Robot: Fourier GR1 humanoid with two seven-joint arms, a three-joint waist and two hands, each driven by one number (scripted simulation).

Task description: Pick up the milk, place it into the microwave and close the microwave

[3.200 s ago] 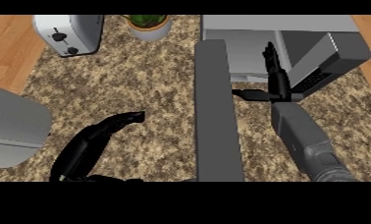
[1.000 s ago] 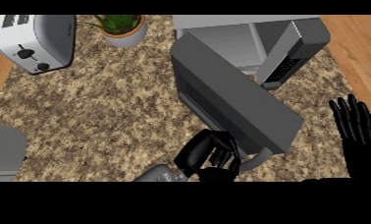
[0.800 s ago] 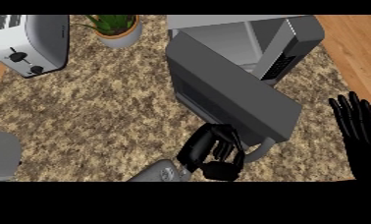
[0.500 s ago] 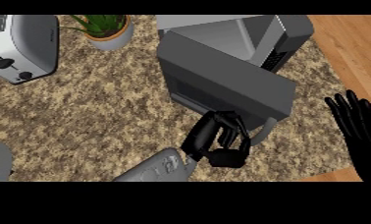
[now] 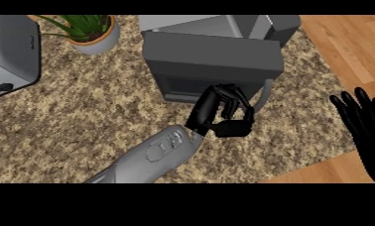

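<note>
The grey microwave (image 5: 219,24) stands at the counter's back, and its door (image 5: 212,56) is swung almost flat across its front, with the handle (image 5: 265,93) at its right end. My left hand (image 5: 219,113) rests against the lower front of the door, its fingers curled and holding nothing. At the view's right edge my right hand (image 5: 357,116) stays open, fingers up. No milk shows in this view.
A potted plant (image 5: 92,31) stands at the back left, and a grey toaster (image 5: 15,51) sits at the far left edge. The speckled counter (image 5: 88,106) ends at the right, where wooden floor (image 5: 337,36) begins.
The microwave door has swung from wide open to almost shut, with my left hand moving up against its lower front. My right hand has moved from in front of the microwave's opening to the right edge.
</note>
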